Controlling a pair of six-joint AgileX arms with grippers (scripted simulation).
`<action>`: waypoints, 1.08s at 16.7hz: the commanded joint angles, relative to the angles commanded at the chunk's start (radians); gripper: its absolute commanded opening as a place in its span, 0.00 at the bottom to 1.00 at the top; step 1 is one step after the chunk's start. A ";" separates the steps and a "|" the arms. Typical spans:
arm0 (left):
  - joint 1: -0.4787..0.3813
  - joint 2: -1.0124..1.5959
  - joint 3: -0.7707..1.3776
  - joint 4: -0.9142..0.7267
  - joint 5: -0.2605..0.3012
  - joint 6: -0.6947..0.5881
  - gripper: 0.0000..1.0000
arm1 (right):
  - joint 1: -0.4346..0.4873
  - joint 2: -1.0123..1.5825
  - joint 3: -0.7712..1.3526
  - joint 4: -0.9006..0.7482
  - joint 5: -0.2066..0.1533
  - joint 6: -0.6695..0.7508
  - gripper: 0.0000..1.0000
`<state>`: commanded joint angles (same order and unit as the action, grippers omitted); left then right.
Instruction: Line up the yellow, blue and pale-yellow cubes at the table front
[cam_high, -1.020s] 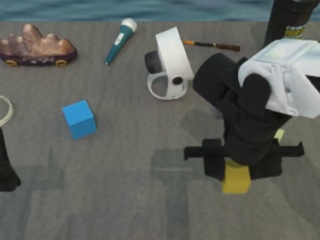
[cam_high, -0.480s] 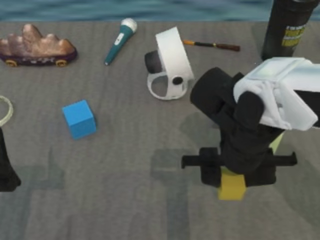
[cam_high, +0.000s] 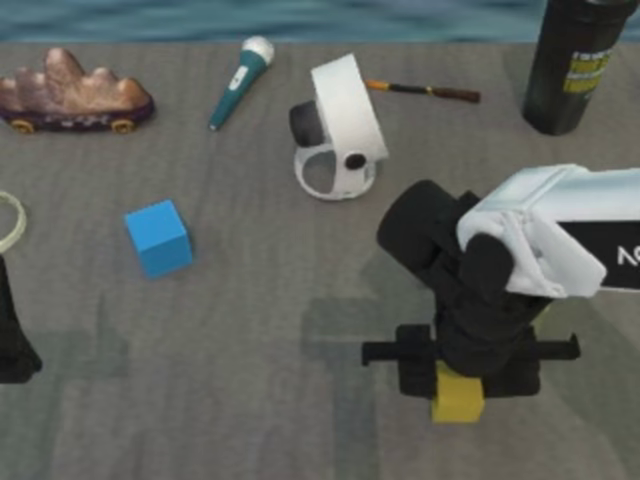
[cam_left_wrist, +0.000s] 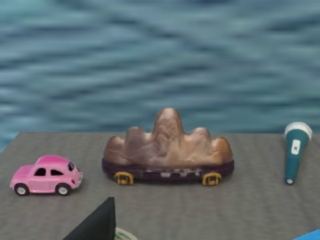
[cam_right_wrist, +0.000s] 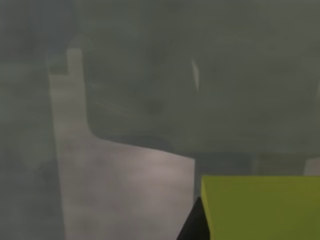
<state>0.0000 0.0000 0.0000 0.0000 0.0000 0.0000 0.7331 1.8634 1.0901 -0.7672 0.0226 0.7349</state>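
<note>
The yellow cube sits near the table's front edge, right of centre, gripped by the right gripper pointing straight down, blue cube well left, left arm parked at the left edge, a fingertip in view.

- The right gripper sits near the table's front, right of centre, directly over the smallest cube.
- The mid-sized cube lies well apart to the left, mid-depth.
- Along the back edge, left to right: mountain-shaped toy on wheels, microphone, headset stand, thin stick, canister.
- A ring lies at the left edge, with the left arm parked in front of it.
- A toy car stands beside the mountain toy.
</note>
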 joint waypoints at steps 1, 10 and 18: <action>0.000 0.000 0.000 0.000 0.000 0.000 1.00 | 0.000 0.000 0.000 0.000 0.000 0.000 0.00; 0.000 0.000 0.000 0.000 0.000 0.000 1.00 | 0.000 0.000 0.000 0.000 0.000 0.000 0.68; 0.000 0.000 0.000 0.000 0.000 0.000 1.00 | 0.000 0.000 0.000 0.000 0.000 0.000 1.00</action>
<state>0.0000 0.0000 0.0000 0.0000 0.0000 0.0000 0.7331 1.8634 1.0901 -0.7672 0.0226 0.7349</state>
